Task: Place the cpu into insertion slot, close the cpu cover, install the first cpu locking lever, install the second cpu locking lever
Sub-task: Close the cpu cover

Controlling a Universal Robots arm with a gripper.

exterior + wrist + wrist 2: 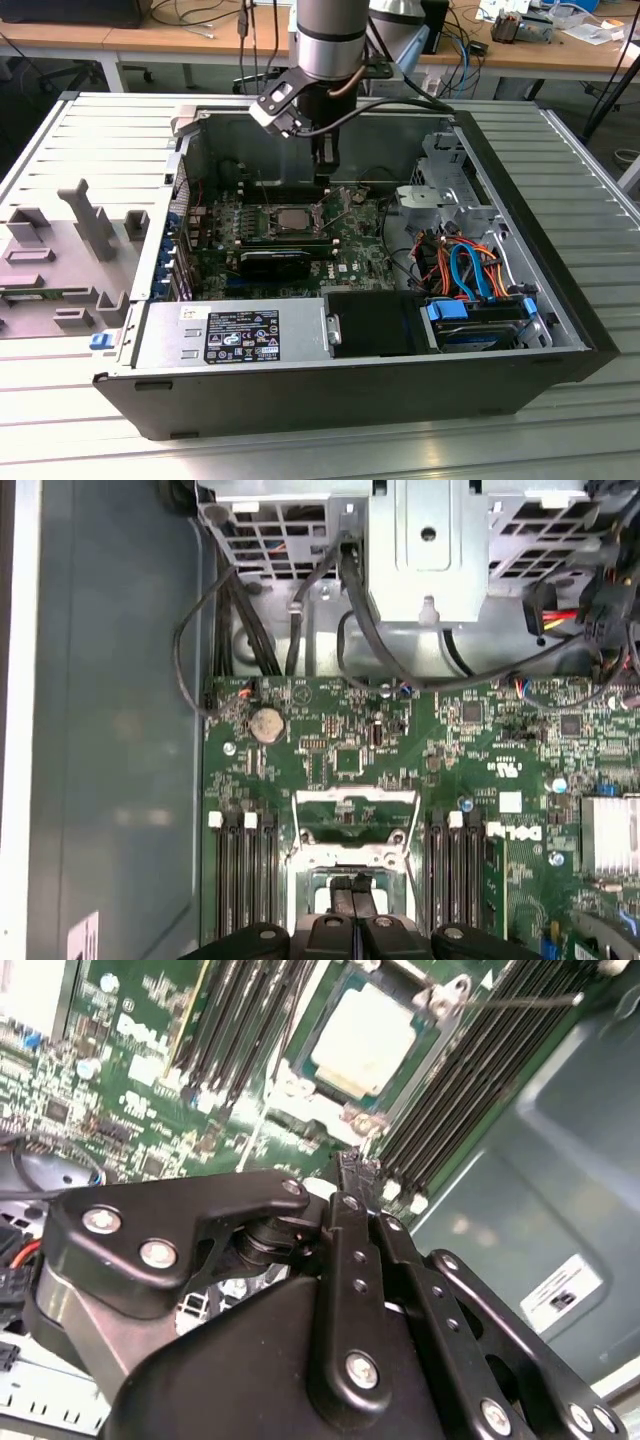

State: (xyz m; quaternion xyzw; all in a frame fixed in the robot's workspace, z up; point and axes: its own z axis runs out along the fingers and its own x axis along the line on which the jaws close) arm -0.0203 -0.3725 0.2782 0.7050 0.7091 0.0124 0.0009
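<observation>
My arm drops straight down from the exterior view's top centre. My gripper (322, 184) is pinched narrow and empty, near the cpu (290, 219) seated mid-frame in the insertion slot (318, 1098).

An electronics lab or workshop: an open PC case (350, 395) lies on a slotted metal table (560, 445), grey fixtures (60, 260) stand beside the case, and wooden benches (80, 40) behind the case carry loose cables (195, 15).
</observation>
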